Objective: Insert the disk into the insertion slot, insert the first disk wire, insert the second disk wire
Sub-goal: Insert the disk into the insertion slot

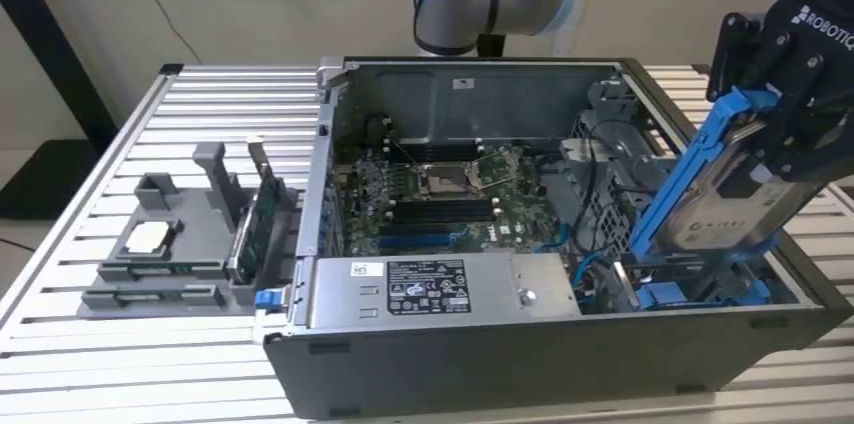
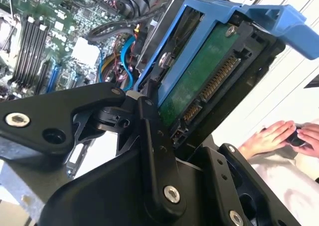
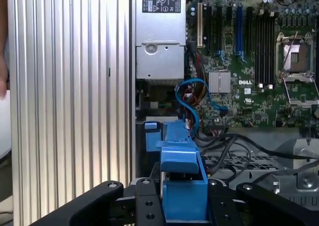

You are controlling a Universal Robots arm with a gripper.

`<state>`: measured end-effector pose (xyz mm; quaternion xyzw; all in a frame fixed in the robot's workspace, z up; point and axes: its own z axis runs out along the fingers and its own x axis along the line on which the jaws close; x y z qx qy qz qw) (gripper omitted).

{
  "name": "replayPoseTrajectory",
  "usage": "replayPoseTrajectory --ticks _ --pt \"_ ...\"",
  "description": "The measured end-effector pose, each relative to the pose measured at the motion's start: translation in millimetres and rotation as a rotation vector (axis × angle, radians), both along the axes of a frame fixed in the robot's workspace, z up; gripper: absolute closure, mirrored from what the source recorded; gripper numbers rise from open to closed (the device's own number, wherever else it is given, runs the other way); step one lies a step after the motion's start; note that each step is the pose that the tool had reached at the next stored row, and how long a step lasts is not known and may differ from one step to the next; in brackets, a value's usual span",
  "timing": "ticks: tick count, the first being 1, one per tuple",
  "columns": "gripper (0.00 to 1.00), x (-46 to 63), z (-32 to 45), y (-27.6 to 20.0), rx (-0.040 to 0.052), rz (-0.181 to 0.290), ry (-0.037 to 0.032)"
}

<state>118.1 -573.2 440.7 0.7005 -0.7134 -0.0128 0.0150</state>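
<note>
Disk (image 1: 727,199), in its blue carrier, hangs tilted at the exterior view's right, its lower end over the insertion slot (image 1: 694,289), probably angled to slide in. From the left come a grey parts fixture (image 1: 167,244) on the slatted table (image 1: 80,344), the labelled power-supply box (image 1: 434,289), the motherboard (image 1: 441,194), then the gripper (image 1: 781,139), clamped on the carrier's sides. The disk's white label bears print.

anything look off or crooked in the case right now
The disk is the odd thing: the gripper holds it tilted over the insertion slot at the exterior view's right, its lower end at the slot, not seated. A person's hands appear in the second wrist view. No spill or damage visible.
</note>
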Motion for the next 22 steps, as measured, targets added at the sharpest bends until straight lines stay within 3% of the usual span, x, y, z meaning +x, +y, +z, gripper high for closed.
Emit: replayPoseTrajectory --ticks 22 --pt "0.67 5.9 -20.0 -0.2 0.0001 0.0 0.0"
